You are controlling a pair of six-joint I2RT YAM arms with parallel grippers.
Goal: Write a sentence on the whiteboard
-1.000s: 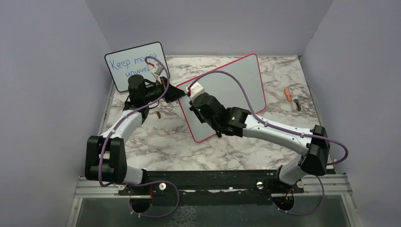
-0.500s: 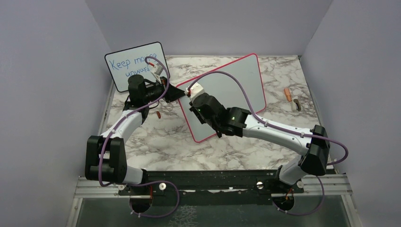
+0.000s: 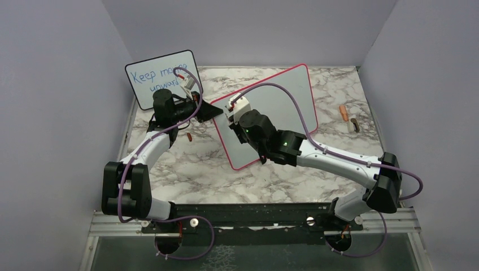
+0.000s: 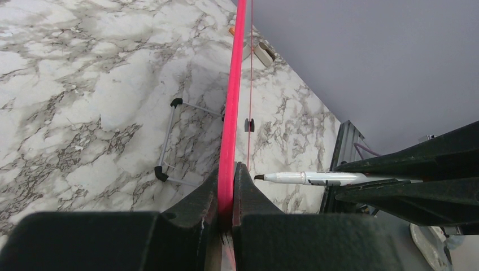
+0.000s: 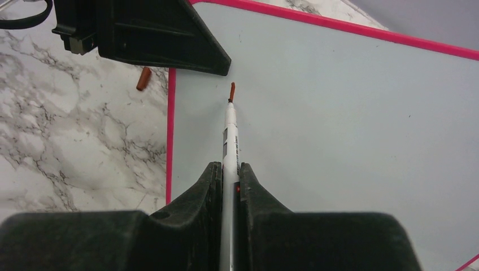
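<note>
the whiteboard (image 3: 282, 107) is stood upright, slanted across the middle of the table (image 3: 186, 169). its left edge is pinched between the closed jaws of the left gripper (image 4: 226, 169). a marker (image 5: 230, 130) is clamped in the nearly closed right gripper (image 5: 227, 166), its reddish tip held near the whiteboard's upper left corner; contact cannot be told. a cap (image 5: 143, 78) is seen on the table beside that edge, and a smaller board (image 3: 152, 79) behind.

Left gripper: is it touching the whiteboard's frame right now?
Touching. The left wrist view shows the left gripper shut on the pink frame of the whiteboard, jaws pressed against both sides, no gap.
</note>
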